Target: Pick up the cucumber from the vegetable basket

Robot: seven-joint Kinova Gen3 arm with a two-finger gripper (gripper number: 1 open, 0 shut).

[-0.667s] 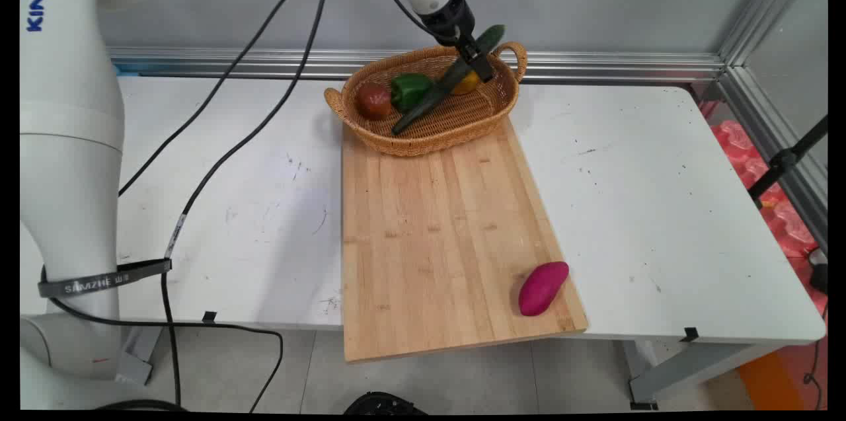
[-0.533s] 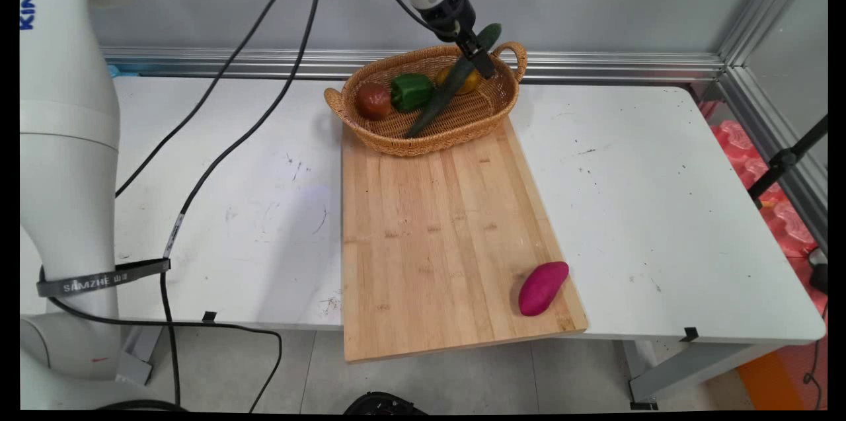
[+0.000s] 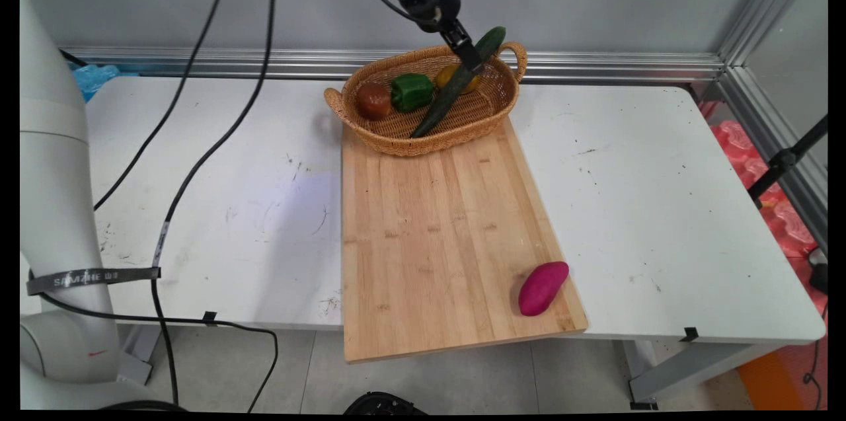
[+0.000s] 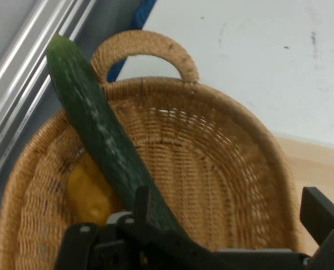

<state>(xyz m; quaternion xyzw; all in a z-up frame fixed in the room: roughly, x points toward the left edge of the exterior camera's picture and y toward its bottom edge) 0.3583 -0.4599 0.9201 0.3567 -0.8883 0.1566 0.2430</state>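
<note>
Cucumber (image 3: 456, 84) lies tilted beneath my open jaws (image 3: 470, 59), its lower tip down inside the basket (image 3: 503, 98) and its top poking past the handle. The basket sits at the tabletop's (image 3: 648, 196) far edge, touching the board (image 3: 436, 236). Tomato (image 3: 374, 100), pepper (image 3: 411, 91) and a yellow fruit (image 4: 88, 194) lie in the basket; a purple yam (image 3: 542, 287) rests at the board's near right corner. A strap (image 3: 92, 277) on my arm carries lettering I cannot read for certain.
</note>
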